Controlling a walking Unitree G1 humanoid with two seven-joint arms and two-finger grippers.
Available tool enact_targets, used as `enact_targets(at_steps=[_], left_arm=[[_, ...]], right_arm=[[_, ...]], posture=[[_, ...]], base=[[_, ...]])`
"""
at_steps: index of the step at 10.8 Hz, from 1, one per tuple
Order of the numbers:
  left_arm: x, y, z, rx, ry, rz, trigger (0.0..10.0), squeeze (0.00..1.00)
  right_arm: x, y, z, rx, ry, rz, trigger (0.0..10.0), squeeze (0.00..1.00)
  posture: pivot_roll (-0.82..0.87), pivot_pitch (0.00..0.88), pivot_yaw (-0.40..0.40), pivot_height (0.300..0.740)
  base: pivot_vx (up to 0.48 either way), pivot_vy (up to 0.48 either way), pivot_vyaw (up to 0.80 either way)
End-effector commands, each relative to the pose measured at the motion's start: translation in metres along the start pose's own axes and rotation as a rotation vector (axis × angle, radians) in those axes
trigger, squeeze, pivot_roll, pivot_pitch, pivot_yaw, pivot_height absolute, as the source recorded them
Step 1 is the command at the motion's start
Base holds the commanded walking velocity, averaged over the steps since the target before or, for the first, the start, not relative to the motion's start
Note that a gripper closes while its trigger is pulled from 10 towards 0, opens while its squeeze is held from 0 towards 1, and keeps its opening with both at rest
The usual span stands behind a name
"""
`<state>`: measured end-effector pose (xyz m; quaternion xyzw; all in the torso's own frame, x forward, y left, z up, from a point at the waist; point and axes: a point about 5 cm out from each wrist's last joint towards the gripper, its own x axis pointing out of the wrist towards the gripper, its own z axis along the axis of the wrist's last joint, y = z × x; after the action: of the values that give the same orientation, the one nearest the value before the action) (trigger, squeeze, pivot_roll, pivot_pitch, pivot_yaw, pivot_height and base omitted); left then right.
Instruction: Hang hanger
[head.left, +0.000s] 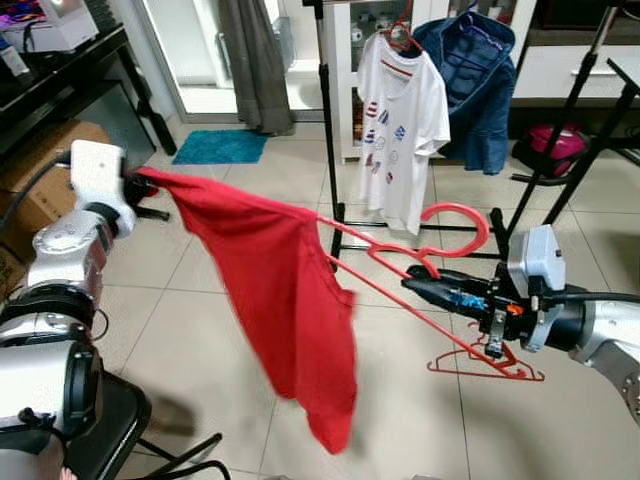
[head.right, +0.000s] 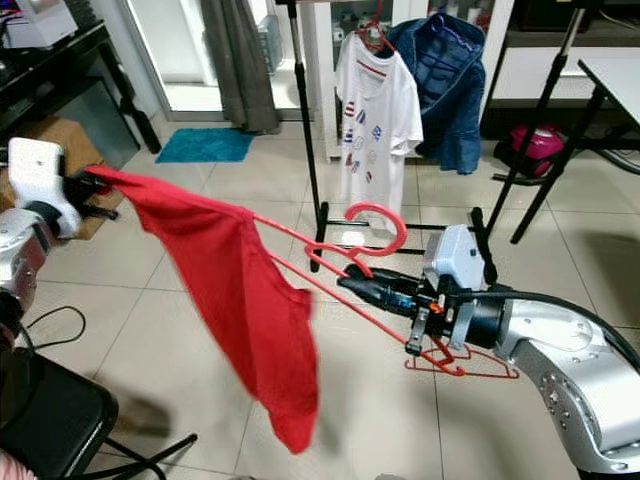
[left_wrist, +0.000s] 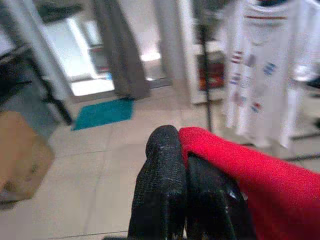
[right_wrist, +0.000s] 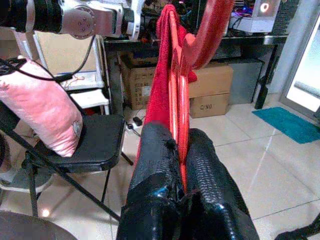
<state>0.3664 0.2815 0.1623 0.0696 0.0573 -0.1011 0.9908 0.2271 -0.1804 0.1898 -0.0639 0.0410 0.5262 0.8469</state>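
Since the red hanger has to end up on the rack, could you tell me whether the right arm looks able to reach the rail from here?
Probably not yet. The right pincer, shut on the red hanger, sits low, and the garment rack stands farther back across open floor. Nothing blocks the way; it likely must step closer and lift.

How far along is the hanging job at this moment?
Partly done: the red shirt drapes on only one arm of the red hanger. In hand: the right gripper is shut on the hanger near its hook, and the left gripper is shut on the shirt's far end. Left: fitting the shirt's other side on, then carrying it to the clothes rack, where a white T-shirt hangs.
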Motion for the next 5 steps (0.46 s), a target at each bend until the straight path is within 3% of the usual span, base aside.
enact_targets(at_steps=[1,3,4,5], left_arm=[[0.002,-0.011,-0.004,0.043,0.028,-0.096,10.0,0.0],[0.003,-0.02,-0.01,0.065,0.045,-0.156,10.0,0.0],[0.002,-0.021,-0.01,0.064,0.059,-0.208,10.0,1.0],[-0.001,-0.02,-0.011,0.091,0.085,-0.262,10.0,1.0]], right_arm=[[0.0,0.001,0.008,-0.022,-0.029,0.012,10.0,0.0],[0.001,0.002,0.008,-0.022,-0.031,0.012,10.0,0.0],[0.001,0.002,0.008,-0.023,-0.029,0.01,10.0,0.0],[0.001,0.002,0.008,-0.025,-0.027,0.007,10.0,0.0]], posture=[[-0.14,0.0,0.164,0.74],[-0.15,0.001,0.167,0.74],[-0.15,0.001,0.167,0.74],[-0.15,0.0,0.169,0.74]], base=[[0.0,0.0,0.0],[0.0,0.0,0.0],[0.0,0.0,0.0],[0.0,0.0,0.0]])
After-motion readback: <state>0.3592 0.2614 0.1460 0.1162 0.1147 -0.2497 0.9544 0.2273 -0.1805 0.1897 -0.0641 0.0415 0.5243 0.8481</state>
